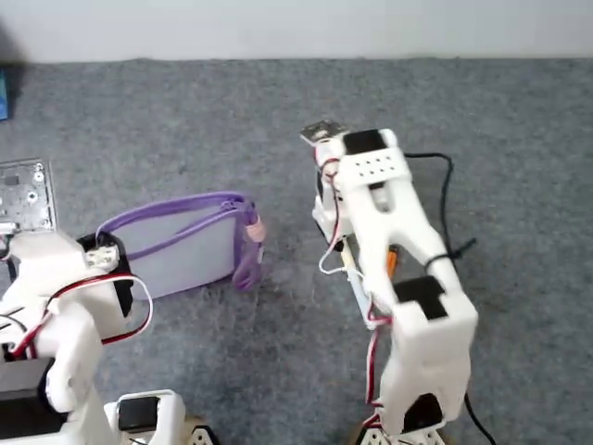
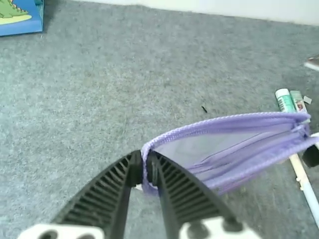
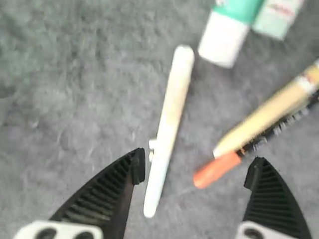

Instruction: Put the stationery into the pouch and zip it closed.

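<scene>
A purple zip pouch (image 1: 181, 246) lies on the grey carpet with its mouth gaping. My left gripper (image 2: 144, 170) is shut on the pouch's (image 2: 234, 149) rim at the end nearest that arm (image 1: 104, 252). My right gripper (image 3: 195, 169) is open and hangs low over the stationery. A white pen (image 3: 167, 129) lies by one finger, and an orange-capped pencil (image 3: 259, 127) lies between the jaws. A green-and-white glue stick (image 3: 232, 22) lies beyond them. In the high view the right arm covers most of the stationery, leaving the white pen (image 1: 355, 278) showing.
A small grey board (image 1: 23, 195) lies at the left edge and a blue box (image 2: 20, 15) at the far left. A black cable (image 1: 447, 185) runs beside the right arm. Bare carpet lies between the pouch and the stationery.
</scene>
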Controlling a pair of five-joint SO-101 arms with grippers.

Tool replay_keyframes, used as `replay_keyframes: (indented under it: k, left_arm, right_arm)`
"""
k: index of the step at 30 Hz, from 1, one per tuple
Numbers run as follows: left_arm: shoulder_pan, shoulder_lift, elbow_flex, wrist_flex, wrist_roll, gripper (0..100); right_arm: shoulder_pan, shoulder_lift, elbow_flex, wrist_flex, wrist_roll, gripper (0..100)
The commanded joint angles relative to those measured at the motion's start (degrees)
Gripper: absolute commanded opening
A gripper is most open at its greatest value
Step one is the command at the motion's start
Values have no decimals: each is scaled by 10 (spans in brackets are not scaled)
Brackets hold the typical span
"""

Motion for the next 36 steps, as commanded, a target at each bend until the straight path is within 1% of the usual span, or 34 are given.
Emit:
replay_keyframes:
  k: [1, 3, 7, 9, 21, 23, 25, 26, 27, 31, 36]
  left_arm:
    - [4, -14, 25, -23, -4, 10]
    - [4, -23, 36, -33, -4, 10]
    - [4, -25, 45, -35, -4, 10]
    - [4, -25, 45, -35, -3, 10]
    - [4, -18, 45, -34, -2, 11]
    - [4, -18, 45, -33, -2, 11]
    - [4, -18, 45, -33, -2, 11]
    - [4, -18, 45, -33, -2, 11]
    - [4, -18, 45, -32, -2, 11]
    - [4, -18, 45, -32, -2, 11]
    - [4, -18, 45, -32, -2, 11]
  right_arm:
    - [-11, 45, -78, 2, -4, 308]
    - [-17, 73, -99, 2, -3, 281]
    - [-22, 104, -120, 1, -2, 156]
    - [-21, 113, -121, -2, -2, 126]
    - [-11, 162, -126, -4, -2, 120]
    - [-8, 167, -127, -5, -3, 81]
    - [-8, 166, -127, -5, -5, 8]
    - [-8, 161, -127, -3, -5, 8]
    - [-8, 154, -127, 1, -5, 18]
    - [-8, 100, -127, 12, -7, 9]
    - [-8, -7, -126, 109, -19, 8]
